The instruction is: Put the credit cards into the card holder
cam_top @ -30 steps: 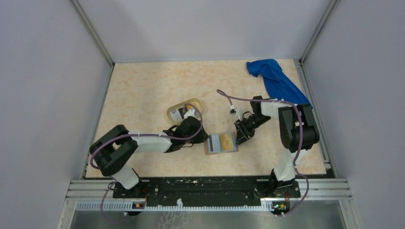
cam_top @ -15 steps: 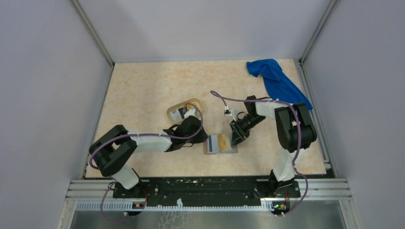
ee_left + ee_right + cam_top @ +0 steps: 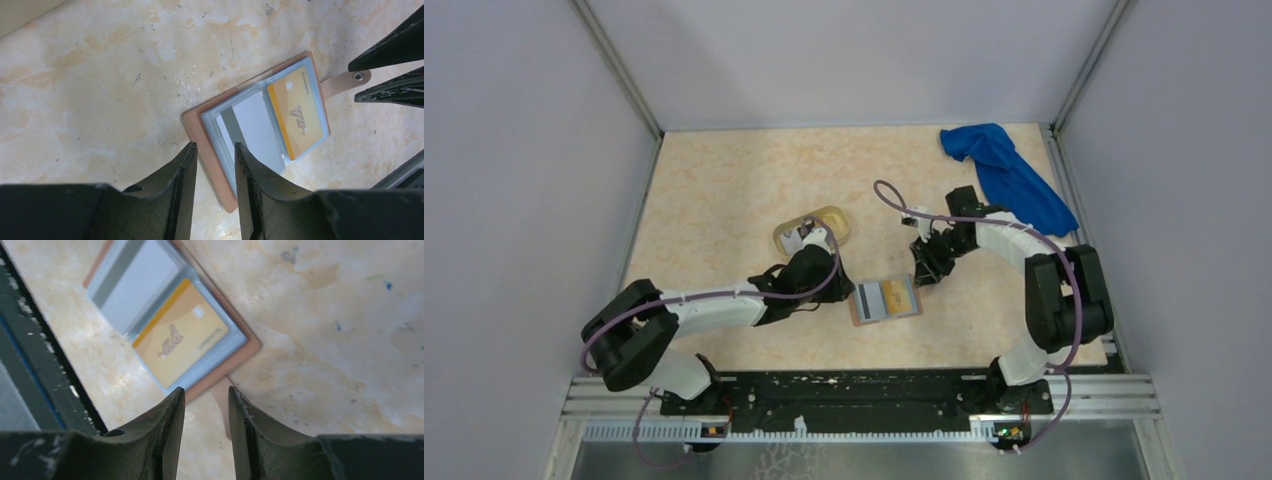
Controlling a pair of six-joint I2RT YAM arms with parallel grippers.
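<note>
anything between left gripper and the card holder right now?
Nothing visible. The card holder lies open on the table just ahead of the left gripper; the right gripper sits at its far strap end.

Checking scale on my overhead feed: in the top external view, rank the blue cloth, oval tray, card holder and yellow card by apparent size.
1. blue cloth, clearly the largest.
2. oval tray and card holder: they look about alike, and the tray is partly hidden, so I leave them unranked.
3. yellow card, the smallest.
</note>
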